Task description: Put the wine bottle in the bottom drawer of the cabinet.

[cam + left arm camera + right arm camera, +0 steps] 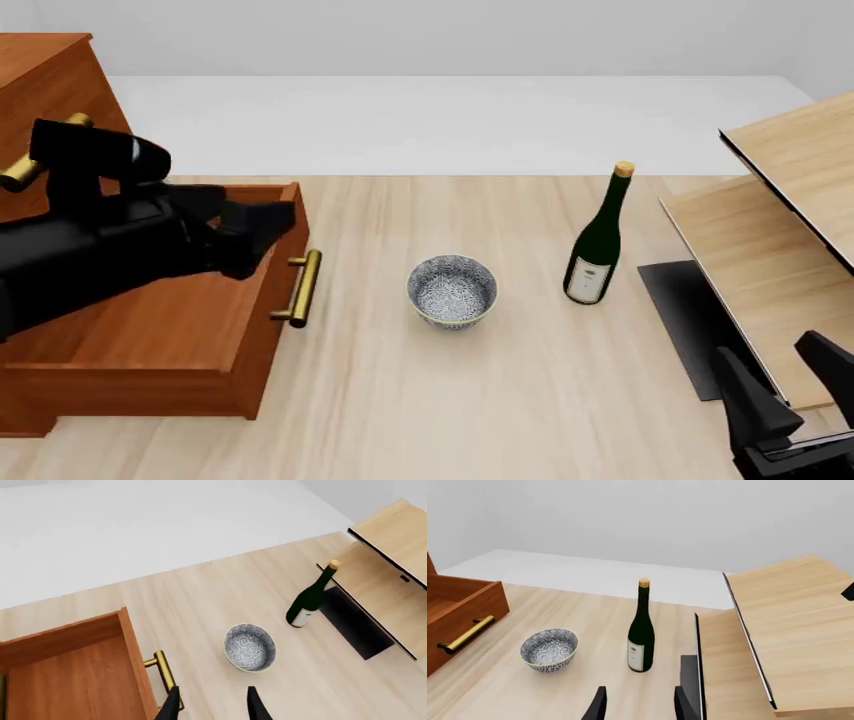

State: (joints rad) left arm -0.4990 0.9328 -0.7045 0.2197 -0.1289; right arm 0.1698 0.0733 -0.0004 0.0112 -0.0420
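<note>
Wine bottle (597,245) stood upright, at eleven o'clock from the nearer right gripper (787,385), whose fingers were seen apart, empty.

Both arms are glossy black all over. The left arm (107,250) is built of thick rounded segments with blocky joints catching a pale sheen; the right gripper (790,385) shows two slim, tapering black fingers on a darker grey base.

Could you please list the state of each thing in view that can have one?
bottom drawer: pulled open, nothing visible inside.
wine bottle: upright on the table, capped, ungripped.
bowl: upright, empty.
left gripper: open, holding nothing.
right gripper: open, holding nothing.
</note>
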